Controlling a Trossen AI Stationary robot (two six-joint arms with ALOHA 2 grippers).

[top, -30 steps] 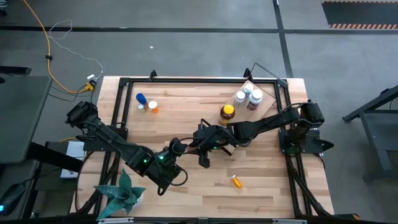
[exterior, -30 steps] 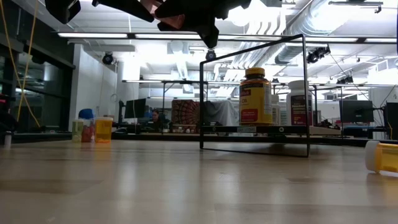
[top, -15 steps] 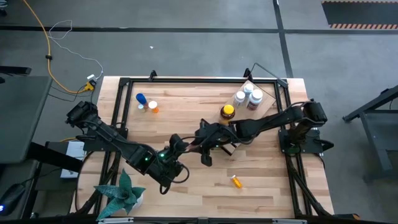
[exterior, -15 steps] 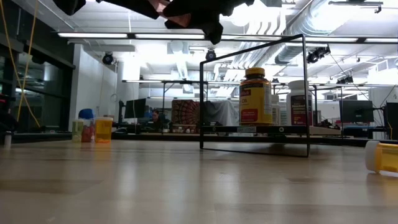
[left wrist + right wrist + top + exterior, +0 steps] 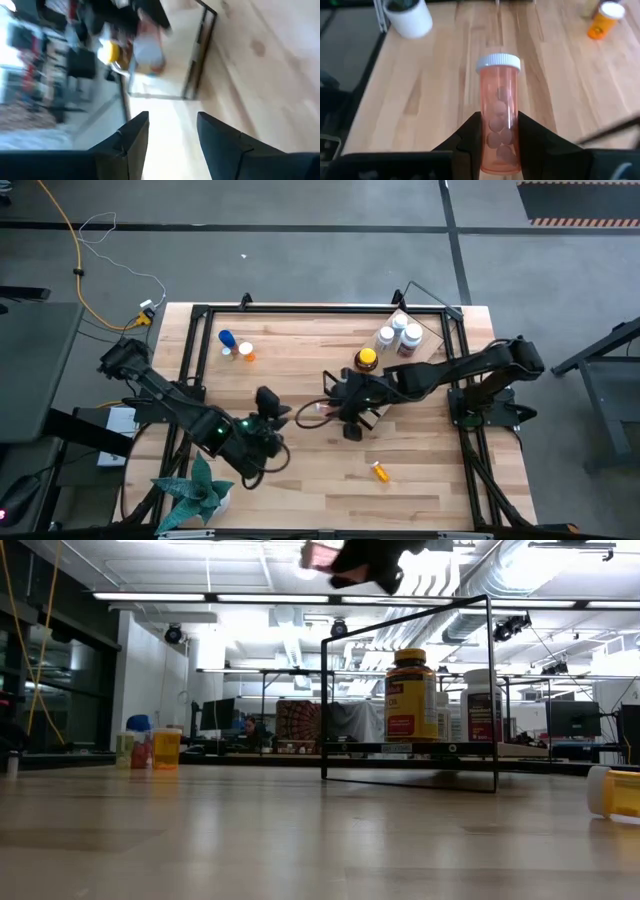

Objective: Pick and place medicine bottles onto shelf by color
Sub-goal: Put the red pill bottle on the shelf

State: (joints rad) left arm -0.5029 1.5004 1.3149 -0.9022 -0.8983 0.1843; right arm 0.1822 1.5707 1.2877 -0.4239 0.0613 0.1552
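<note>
Wooden tabletop [image 5: 300, 370] lying under both arms; right gripper [image 5: 497, 131] clamping pink vial [image 5: 498, 116]; left gripper [image 5: 170, 130] gaping, holding nothing, shelf [image 5: 425, 340] beyond.

The table [image 5: 300, 490] is a light butcher-block top with a black frame along its edges. The shelf [image 5: 432, 345], a light wooden board with a thin black wire frame, stands at the far right. On the shelf: an amber bottle with a yellow cap [image 5: 366, 361] at its left end, and three white-capped bottles [image 5: 399, 334] clustered farther back. At the far left of the table stand a blue bottle [image 5: 226, 340] and a small orange bottle [image 5: 246, 352], close together. A small orange vial [image 5: 380, 471] lies on its side near the right. A potted plant [image 5: 200, 490] sits at the near left corner.
</note>
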